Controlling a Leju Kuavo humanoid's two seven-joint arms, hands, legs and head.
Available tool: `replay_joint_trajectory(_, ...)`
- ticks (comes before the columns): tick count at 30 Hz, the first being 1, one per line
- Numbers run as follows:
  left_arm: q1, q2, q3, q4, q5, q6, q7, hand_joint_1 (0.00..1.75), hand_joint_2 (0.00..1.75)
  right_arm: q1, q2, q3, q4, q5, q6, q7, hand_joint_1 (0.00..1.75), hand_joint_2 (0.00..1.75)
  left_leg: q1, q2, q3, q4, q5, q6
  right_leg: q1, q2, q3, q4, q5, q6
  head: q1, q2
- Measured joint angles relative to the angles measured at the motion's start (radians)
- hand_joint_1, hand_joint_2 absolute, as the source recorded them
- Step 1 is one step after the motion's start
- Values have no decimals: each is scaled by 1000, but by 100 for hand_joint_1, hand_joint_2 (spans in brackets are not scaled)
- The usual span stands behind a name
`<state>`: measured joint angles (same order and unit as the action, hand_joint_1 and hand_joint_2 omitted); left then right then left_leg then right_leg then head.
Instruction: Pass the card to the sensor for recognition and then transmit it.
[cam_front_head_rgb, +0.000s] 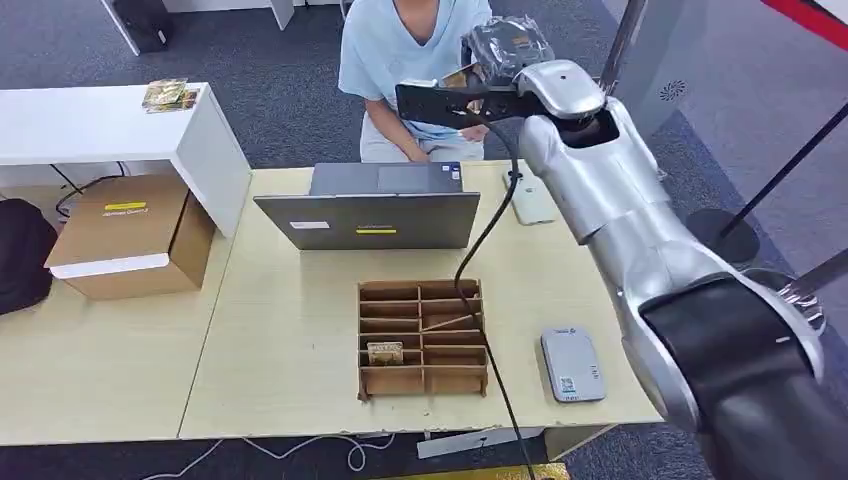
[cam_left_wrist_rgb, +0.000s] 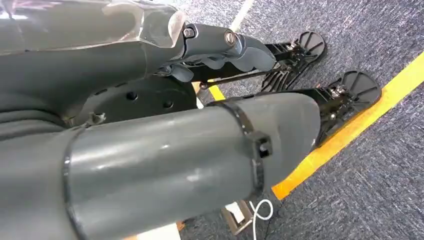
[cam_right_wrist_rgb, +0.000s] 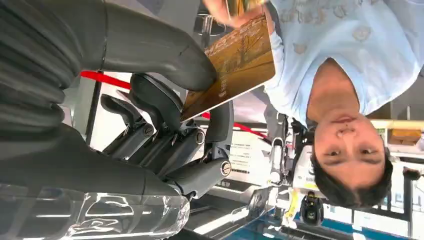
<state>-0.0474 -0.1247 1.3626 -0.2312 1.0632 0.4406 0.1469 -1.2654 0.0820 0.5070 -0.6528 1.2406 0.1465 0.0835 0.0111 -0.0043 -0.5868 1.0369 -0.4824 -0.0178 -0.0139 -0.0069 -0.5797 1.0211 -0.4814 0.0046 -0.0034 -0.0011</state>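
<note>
Pale wood surface (cam_front_head_rgb: 300, 380) carried a cardboard divider box (cam_front_head_rgb: 423, 338) holding one small card (cam_front_head_rgb: 385, 352). Beyond the box, the right hand (cam_right_wrist_rgb: 170, 125) pinched a stiff brown card (cam_right_wrist_rgb: 235, 65) toward a person (cam_front_head_rgb: 410, 60); left hand (cam_left_wrist_rgb: 220, 50) hung with fingers curled.

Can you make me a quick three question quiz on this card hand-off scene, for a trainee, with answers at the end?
1. True or false: the right robot hand holds the card out toward the seated person.
2. Which device lies on the table to the right of the cardboard organizer? A) grey card sensor B) keyboard C) printer
3. Fill in: the person's hand is behind the ____.

Key
1. True: thumb and fingers pinch it.
2. A, the grey card sensor.
3. card
</note>
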Motion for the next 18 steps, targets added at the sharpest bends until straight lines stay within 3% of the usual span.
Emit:
replay_joint_trajectory(17,1,0,0,0,0,2,-9,0,0,-45,8,43,139,-2,-9,15,175,175,0,0,0,0,0,0,0,0,0,0,0,0,0,0)
replay_joint_trajectory(18,1,0,0,0,0,2,-9,0,0,-45,8,44,142,-2,-10,16,91,175,0,0,0,0,0,0,0,0,0,0,0,0,0,0)
